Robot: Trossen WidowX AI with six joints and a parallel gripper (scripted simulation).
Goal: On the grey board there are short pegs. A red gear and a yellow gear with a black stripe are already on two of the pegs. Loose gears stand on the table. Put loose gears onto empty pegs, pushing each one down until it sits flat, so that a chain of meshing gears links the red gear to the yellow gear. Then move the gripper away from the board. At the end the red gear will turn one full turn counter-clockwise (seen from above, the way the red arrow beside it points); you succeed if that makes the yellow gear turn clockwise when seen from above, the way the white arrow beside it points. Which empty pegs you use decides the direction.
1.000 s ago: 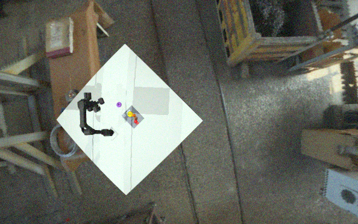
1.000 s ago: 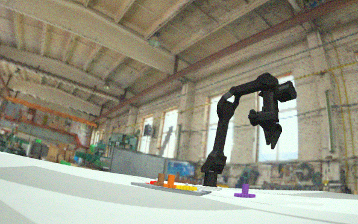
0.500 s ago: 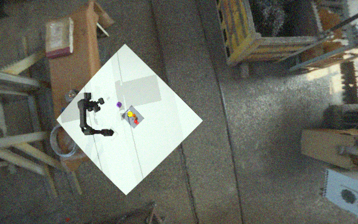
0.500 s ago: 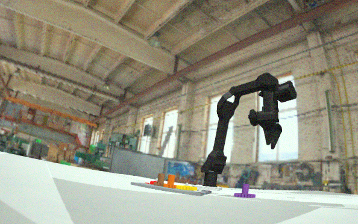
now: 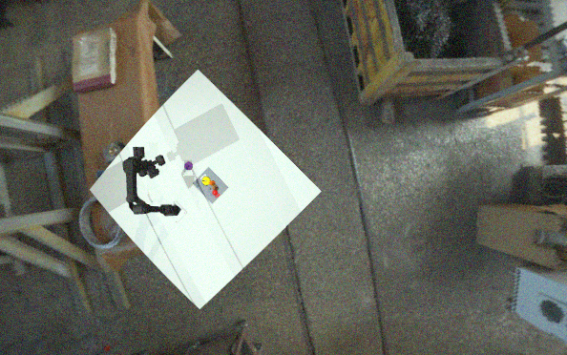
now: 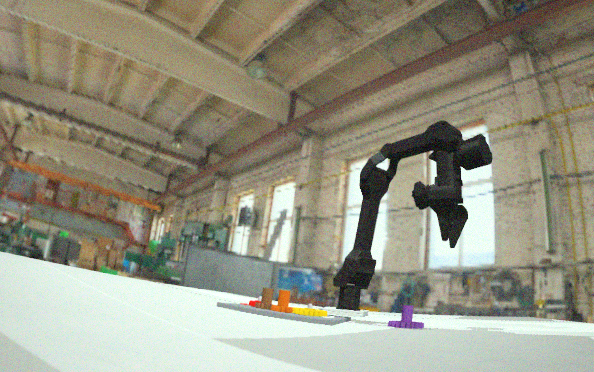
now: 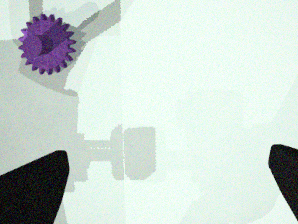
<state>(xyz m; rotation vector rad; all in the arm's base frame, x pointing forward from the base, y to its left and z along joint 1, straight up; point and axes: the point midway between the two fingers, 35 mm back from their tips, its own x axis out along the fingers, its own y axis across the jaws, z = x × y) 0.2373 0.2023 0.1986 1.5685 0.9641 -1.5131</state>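
Observation:
The grey board (image 5: 221,185) (image 6: 334,320) bears the yellow gear (image 5: 205,178) (image 6: 312,312) and the red gear (image 5: 216,194) (image 6: 252,303). An orange gear (image 5: 212,182) (image 6: 283,303) with an upright handle stands on it beside the yellow gear. A brown gear (image 5: 215,188) (image 6: 267,298) with a handle stands between orange and red. Meshing and seating are too small to tell. A purple gear (image 5: 188,165) (image 6: 407,320) (image 7: 47,45) stands on the table off the board, upper left in the wrist view. My gripper (image 6: 448,243) (image 7: 172,159) is open and empty, high above the table.
The white table (image 5: 267,191) (image 6: 150,320) carries the board and the arm's base (image 5: 171,210) (image 6: 348,297). The arm's shadows fall across the table. The upright handles of the orange and brown gears stick up above the board. The workshop surrounds the table.

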